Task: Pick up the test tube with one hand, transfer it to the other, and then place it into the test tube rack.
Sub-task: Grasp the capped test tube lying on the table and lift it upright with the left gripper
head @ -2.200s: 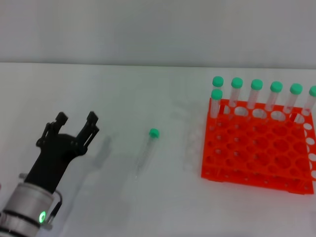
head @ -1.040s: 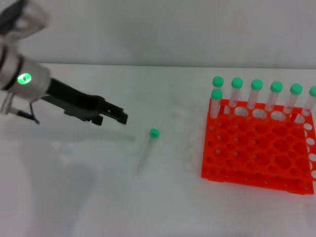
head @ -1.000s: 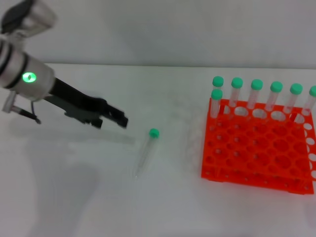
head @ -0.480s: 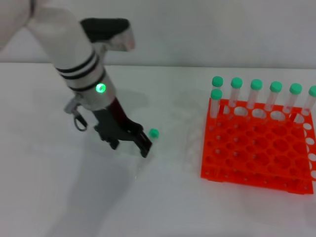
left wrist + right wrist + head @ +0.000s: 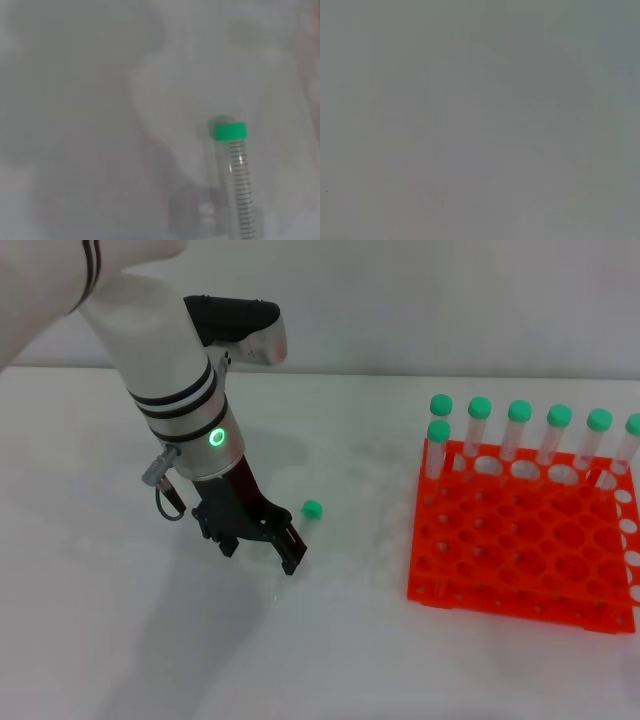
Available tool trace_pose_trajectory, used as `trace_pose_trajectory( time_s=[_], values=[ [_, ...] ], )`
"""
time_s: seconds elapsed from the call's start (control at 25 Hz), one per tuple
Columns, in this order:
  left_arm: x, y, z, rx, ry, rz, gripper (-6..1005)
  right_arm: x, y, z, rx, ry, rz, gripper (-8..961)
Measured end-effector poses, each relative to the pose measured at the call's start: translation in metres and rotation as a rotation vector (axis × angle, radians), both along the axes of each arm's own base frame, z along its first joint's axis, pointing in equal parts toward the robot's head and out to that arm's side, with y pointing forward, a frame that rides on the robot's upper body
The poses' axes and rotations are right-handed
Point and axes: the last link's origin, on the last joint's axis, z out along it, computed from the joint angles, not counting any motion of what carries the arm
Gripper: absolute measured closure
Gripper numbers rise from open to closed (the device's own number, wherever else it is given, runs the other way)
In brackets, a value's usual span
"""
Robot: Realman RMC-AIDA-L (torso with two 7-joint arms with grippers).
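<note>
The test tube lies flat on the white table with its green cap pointing away from me; its clear body runs toward me and is partly hidden by the gripper. It also shows in the left wrist view, lying on the table. My left gripper points down just left of the tube, open, with one finger over the tube's body. The orange test tube rack stands at the right. My right gripper is out of view; the right wrist view shows only grey.
Several green-capped tubes stand upright in the rack's back row, and one stands in the second row at its left end. The white left arm reaches in from the upper left.
My left arm has swung from the near left up and over, and has come down beside the lying tube. The tube and rack have not moved.
</note>
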Motion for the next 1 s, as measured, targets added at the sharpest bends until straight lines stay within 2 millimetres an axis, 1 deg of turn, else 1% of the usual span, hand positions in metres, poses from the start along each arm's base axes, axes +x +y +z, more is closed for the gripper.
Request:
trace_pose_trajectory(
  time_s=[0.12, 0.28, 0.6, 0.84, 1.0],
  values=[
    [-0.002, 0.001, -0.002, 0.015, 0.001, -0.001, 177, 0.000, 0.000, 0.000, 0.000, 0.001, 0.000, 132],
    [-0.003, -0.001, -0.010, 0.007, -0.007, -0.017, 182, -0.001, 0.001, -0.001, 0.000, 0.001, 0.002, 132],
    [-0.003, 0.000, -0.016, 0.009, -0.009, -0.044, 394, -0.001, 0.002, 0.000, 0.000, 0.001, 0.005, 132],
    [-0.004, 0.001, -0.018, 0.015, -0.008, -0.053, 390, -0.002, 0.003, 0.000, 0.003, 0.000, 0.007, 132],
    [-0.004, 0.000, -0.021, 0.008, -0.011, -0.061, 431, -0.003, 0.004, 0.001, 0.005, 0.000, 0.010, 133]
  ],
)
